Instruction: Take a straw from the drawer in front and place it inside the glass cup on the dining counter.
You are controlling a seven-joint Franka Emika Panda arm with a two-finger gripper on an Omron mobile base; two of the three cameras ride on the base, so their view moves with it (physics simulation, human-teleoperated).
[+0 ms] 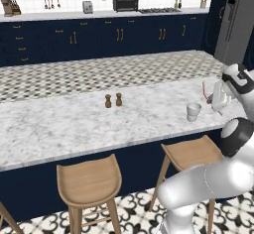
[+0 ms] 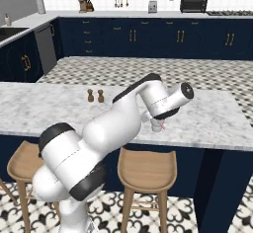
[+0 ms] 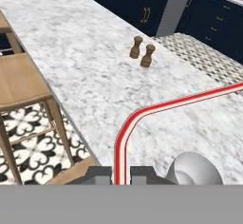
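Note:
My gripper [image 3: 121, 175] is shut on the thin red-pink straw [image 3: 124, 137], which rises from between the fingers, bends, and runs off to the right over the marble. The glass cup [image 3: 194, 168] stands upright just right of the fingers, with the straw outside it. From the left base view the gripper [image 1: 217, 99] hovers over the dining counter [image 1: 74, 124] to the right of the cup [image 1: 193, 111], the straw [image 1: 204, 90] sticking up beside the hand. In the right base view my arm hides the cup, and a bit of straw [image 2: 161, 126] peeks out below the wrist.
Two brown shakers [image 1: 113, 100] stand mid-counter, left of the cup. Wooden bar stools [image 1: 89, 181] line the near side of the counter [image 2: 212, 123]. Navy cabinets and a white worktop run along the far wall.

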